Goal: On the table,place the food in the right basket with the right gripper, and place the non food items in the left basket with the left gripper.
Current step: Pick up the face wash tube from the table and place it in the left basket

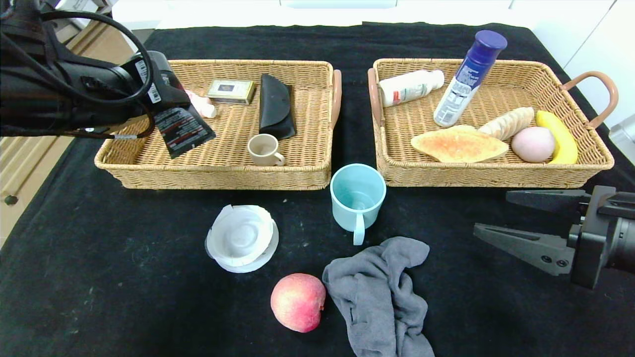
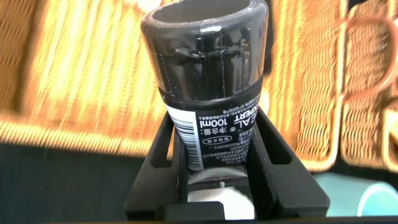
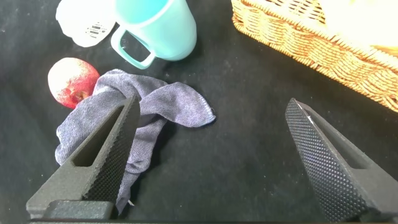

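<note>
Two baskets sit side by side at table's (image 1: 74,277) rear: left basket (image 1: 218,171), right basket (image 1: 496,173). Before them: mug (image 1: 357,198) centre, lid (image 1: 242,238) left, peach (image 1: 297,301) beside cloth (image 1: 382,292) nearest.

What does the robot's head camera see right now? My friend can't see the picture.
The left gripper holds a black tube over the left basket. The right gripper waits open above the black table, near a peach, a grey cloth and a blue mug.
</note>
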`<state>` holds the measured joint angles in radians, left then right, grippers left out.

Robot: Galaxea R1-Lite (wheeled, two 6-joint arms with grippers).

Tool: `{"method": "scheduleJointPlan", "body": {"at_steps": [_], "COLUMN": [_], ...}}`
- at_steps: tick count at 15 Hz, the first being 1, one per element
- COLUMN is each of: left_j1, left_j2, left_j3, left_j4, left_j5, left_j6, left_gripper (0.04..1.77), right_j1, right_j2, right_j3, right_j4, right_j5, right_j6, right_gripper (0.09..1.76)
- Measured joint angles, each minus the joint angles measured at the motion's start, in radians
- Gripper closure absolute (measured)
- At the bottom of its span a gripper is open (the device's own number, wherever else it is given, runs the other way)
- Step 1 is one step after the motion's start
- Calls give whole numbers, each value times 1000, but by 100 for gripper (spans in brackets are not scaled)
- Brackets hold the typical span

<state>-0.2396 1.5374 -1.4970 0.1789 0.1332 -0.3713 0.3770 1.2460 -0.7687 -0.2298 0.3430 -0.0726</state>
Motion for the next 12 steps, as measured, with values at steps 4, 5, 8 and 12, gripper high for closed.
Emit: {"method": "scheduleJointPlan", "body": {"at_steps": [4, 5, 8, 12], "left_j1": [3, 6, 10, 6], "left_j2": [108, 136, 216, 298], "left_j3": [-133, -166, -250, -318], "left_j4": [-27, -28, -28, -36], "left_j5": [-4, -5, -6, -7], "left_j6": [40, 45, 54, 54], "left_gripper": [121, 121, 121, 122], "right_j1": [-1, -1, 1, 0], "right_j2": [-4, -7, -15, -16], "right_j3": [0, -1, 0, 0], "right_j4": [0, 0, 0, 0], "right_j5": [0, 0, 0, 0], "right_j6": [0, 0, 0, 0], "right_gripper": [14, 14, 14, 14]}}
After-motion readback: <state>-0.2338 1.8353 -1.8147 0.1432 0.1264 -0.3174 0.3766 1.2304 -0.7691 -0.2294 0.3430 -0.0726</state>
